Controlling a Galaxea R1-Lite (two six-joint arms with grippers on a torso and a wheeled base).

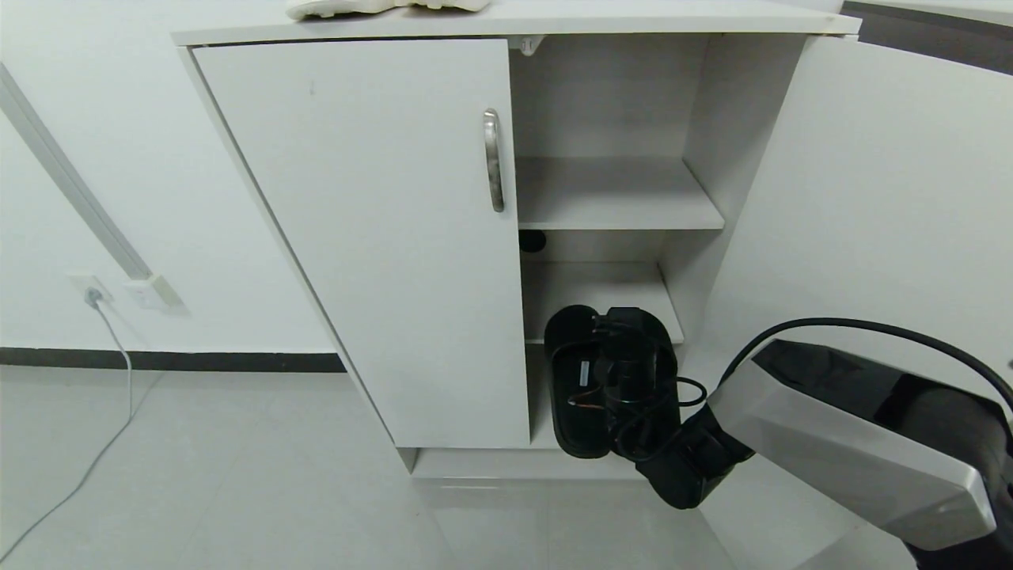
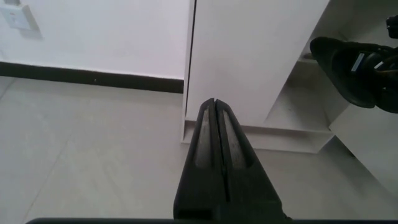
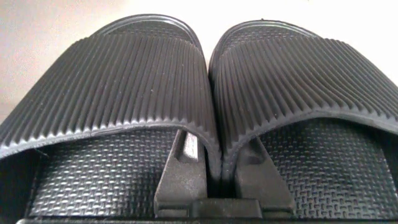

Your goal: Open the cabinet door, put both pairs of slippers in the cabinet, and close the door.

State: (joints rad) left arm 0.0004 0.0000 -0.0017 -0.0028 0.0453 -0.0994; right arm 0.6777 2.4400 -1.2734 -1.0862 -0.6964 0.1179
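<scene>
Item: black slippers (image 1: 571,372), one pair. Inner straps pinched together in my right jaws so both travel as one, at cabinet (image 1: 609,194) bottom opening; my left jaws closed, empty.

Right pincer (image 1: 623,356) holding black slippers (image 1: 574,419), cabinet (image 1: 633,20) open

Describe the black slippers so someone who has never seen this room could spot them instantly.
Find the white cabinet with its right door swung open. In front of its lower shelves, the right gripper pinches the black slippers together by their ribbed straps. They are the dark pair in the gripper; the other, pale pair lies on the cabinet's top.
</scene>
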